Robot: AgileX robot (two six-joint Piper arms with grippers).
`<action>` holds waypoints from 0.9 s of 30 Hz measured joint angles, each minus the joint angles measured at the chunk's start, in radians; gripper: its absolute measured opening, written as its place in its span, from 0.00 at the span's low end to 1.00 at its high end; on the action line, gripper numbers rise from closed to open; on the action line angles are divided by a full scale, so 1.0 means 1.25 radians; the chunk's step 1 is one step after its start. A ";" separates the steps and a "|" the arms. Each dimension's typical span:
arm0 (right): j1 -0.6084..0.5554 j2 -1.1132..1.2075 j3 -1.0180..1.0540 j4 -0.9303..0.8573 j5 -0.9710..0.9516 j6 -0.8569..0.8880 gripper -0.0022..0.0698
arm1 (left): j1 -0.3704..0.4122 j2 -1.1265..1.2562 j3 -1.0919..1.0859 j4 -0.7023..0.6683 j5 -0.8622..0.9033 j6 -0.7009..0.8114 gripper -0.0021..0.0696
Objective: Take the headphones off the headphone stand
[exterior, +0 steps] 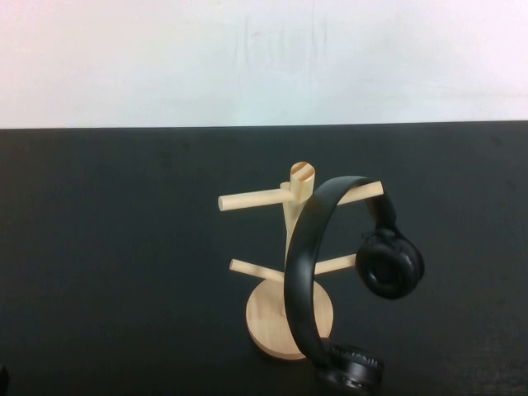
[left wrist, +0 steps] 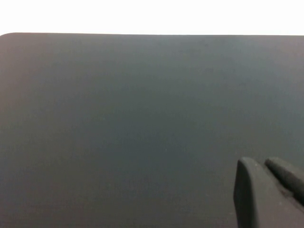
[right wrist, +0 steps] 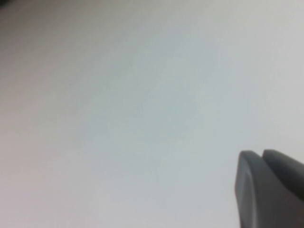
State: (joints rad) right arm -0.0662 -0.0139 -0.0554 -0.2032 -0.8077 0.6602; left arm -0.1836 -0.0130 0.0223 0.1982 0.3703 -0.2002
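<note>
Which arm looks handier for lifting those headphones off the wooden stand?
Probably the right. The headphones hang on the right side of the headphone stand. Neither arm is near: the left tool faces bare table, the right tool a pale surface.

The black table (exterior: 115,272) carries the stand (exterior: 289,322) on its round base. Just beside the base, toward the robot, one ear cup of the headphones (exterior: 353,367) hangs above the tabletop.

The left gripper (left wrist: 266,190) is above bare table; the right gripper (right wrist: 266,185) faces a pale surface.

Black over-ear headphones (exterior: 346,272) hang on light wooden peg stand (exterior: 290,272) mid-bench; black bench (exterior: 107,272) open toward left and right edges. Left gripper (left wrist: 266,190) over bare bench; right gripper (right wrist: 268,185) facing a plain pale surface.
</note>
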 joint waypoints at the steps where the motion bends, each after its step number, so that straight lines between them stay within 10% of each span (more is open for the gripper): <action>1: 0.000 0.000 -0.041 0.000 0.027 0.002 0.02 | 0.000 0.000 0.000 0.000 0.000 0.000 0.03; 13: 0.000 0.155 -0.338 -0.541 0.607 0.435 0.02 | 0.000 0.000 0.000 0.000 0.000 0.000 0.03; 27: 0.000 0.221 -0.293 -1.089 0.524 0.418 0.02 | 0.000 0.000 0.000 0.000 0.000 0.000 0.03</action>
State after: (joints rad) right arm -0.0662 0.2625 -0.4210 -1.5642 -0.1523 1.1833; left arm -0.1836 -0.0130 0.0223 0.1982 0.3703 -0.2002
